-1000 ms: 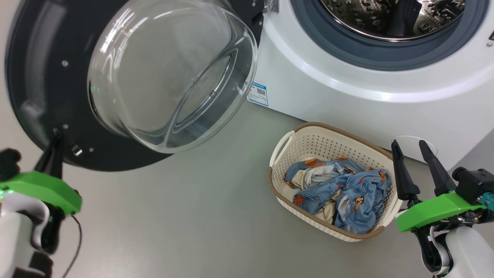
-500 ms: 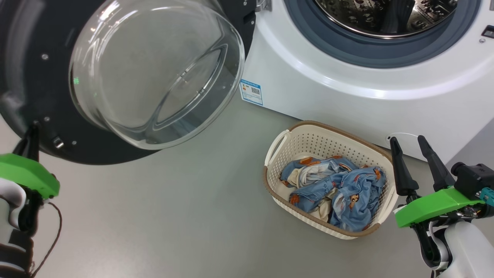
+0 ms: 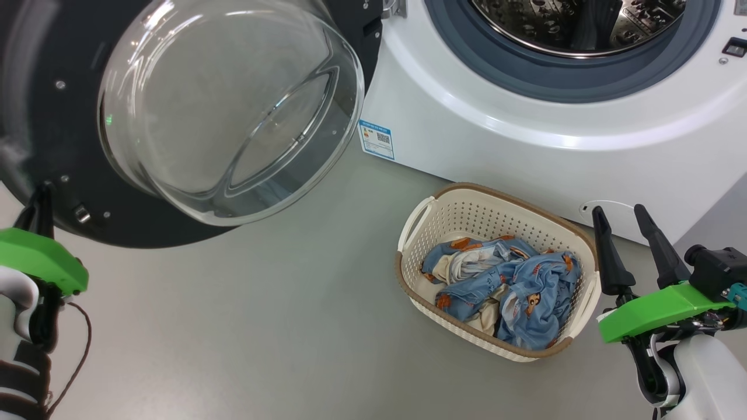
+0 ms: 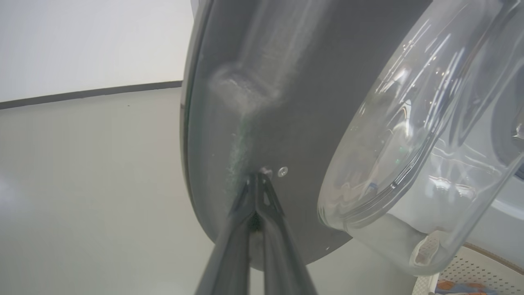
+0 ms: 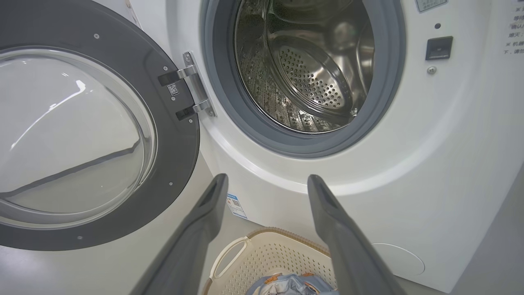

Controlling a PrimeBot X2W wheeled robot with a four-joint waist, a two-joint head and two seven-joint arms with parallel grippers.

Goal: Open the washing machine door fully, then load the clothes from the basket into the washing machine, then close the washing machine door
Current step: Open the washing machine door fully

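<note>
The washing machine door (image 3: 35, 116) stands swung out to the left, its clear glass bowl (image 3: 227, 111) bulging toward me. My left gripper (image 3: 39, 201) is shut, its tips resting against the door's (image 4: 254, 102) dark inner rim beside a screw, as the left wrist view shows (image 4: 258, 176). The washing machine (image 3: 525, 134) shows its steel drum (image 5: 311, 69) with nothing in it. On the floor in front stands the basket (image 3: 496, 195), holding the blue bear-print clothes (image 3: 508, 280). My right gripper (image 3: 617, 213) hangs open just right of the basket, above it in the right wrist view (image 5: 268, 180).
A blue label sticker (image 3: 376, 139) marks the machine's lower left front. A round hatch (image 5: 395, 260) sits low at its right. Bare grey floor (image 3: 262, 326) spreads between the door and the basket. A white wall with a dark skirting line (image 4: 90, 93) lies beyond the door.
The door has swung a little further left with my shut left gripper against its rim. The camera has shifted slightly too. The right gripper, basket and clothes have stayed put.
</note>
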